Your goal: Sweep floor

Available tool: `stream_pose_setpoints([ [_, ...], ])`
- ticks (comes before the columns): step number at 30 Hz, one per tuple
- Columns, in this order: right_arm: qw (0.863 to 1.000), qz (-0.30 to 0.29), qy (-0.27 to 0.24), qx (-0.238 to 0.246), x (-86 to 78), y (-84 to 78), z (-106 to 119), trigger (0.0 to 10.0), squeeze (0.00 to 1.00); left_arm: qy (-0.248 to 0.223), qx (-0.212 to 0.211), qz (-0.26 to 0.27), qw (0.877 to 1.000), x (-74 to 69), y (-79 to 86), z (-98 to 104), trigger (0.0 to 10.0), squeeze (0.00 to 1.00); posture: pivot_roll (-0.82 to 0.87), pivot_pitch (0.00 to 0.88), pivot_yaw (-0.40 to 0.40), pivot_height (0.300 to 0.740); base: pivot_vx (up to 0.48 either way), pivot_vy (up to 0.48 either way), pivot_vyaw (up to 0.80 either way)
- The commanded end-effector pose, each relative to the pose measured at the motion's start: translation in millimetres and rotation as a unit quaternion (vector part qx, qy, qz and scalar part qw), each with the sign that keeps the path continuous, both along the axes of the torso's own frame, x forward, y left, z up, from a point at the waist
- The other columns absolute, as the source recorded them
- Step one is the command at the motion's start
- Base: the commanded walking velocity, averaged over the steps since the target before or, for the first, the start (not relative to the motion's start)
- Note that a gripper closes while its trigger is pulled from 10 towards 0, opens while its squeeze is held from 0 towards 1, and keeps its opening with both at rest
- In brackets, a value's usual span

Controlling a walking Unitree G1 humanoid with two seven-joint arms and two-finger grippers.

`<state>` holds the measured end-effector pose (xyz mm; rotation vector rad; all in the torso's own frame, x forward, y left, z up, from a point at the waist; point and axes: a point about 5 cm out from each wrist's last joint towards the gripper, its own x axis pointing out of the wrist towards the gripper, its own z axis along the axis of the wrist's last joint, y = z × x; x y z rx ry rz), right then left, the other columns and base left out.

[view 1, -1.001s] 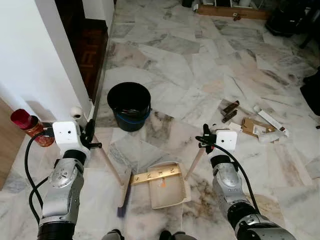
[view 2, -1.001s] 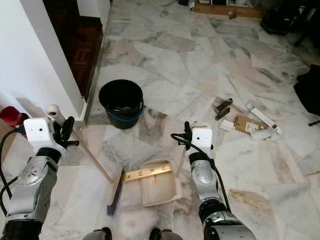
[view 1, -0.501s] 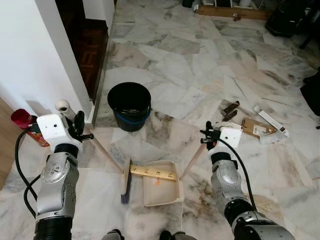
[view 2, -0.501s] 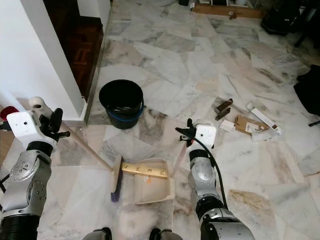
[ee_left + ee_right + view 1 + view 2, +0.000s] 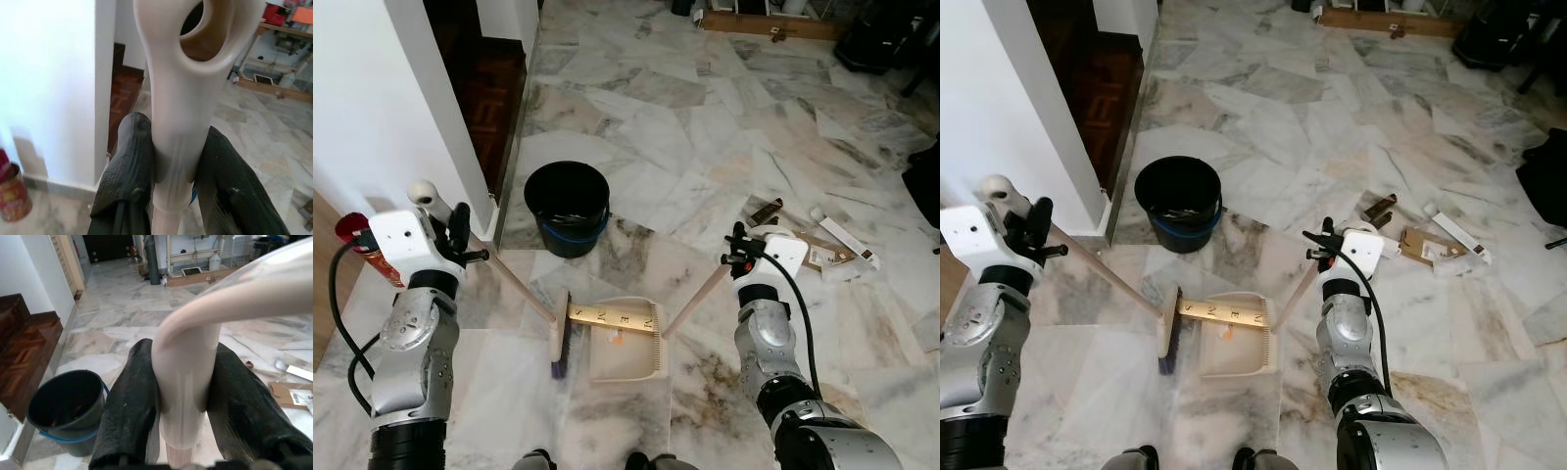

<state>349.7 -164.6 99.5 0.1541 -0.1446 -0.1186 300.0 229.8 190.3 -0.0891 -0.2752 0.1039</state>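
Two light, stiff tools, held at handle tops: left gripper [image 5: 171, 161] clamped on broom [image 5: 560, 335], right gripper [image 5: 183, 396] on dustpan [image 5: 625, 343], meeting near, before bucket [image 5: 566, 206].

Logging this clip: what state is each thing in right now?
Left pincer: shut on broom handle.
Right pincer: shut on dustpan handle.
Broom: head down on floor beside dustpan.
Dustpan: flat on floor.
Bucket: upright, open.
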Motion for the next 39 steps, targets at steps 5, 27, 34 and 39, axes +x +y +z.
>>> stream_pose_setpoints([
  [5,0.998,-0.012,-0.056,0.017,6.4,-5.1,22.8,10.0,0.0,-0.045,0.053,-0.022,0.997,-6.6,-6.7,27.2,10.0,0.0,0.21,0.137,-0.102,0.74,0.0,0.0,0.0],
  [27,0.997,-0.019,-0.06,0.046,1.9,-7.5,18.5,10.0,0.0,-0.085,0.122,0.059,0.987,-21.0,24.9,57.1,10.0,0.0,0.24,0.1,-0.09,0.74,0.0,0.0,0.0],
  [34,0.991,-0.04,-0.07,0.106,0.0,-15.8,18.3,10.0,0.0,-0.04,0.131,0.063,0.989,-22.5,19.3,23.4,10.0,0.0,0.22,0.1,-0.085,0.74,0.0,0.0,0.0],
  [39,0.983,-0.048,-0.081,0.159,0.2,-20.3,21.0,10.0,0.0,-0.019,0.121,0.071,0.99,-24.1,18.8,5.2,10.0,0.0,0.22,0.105,-0.084,0.74,0.0,0.0,0.0],
])
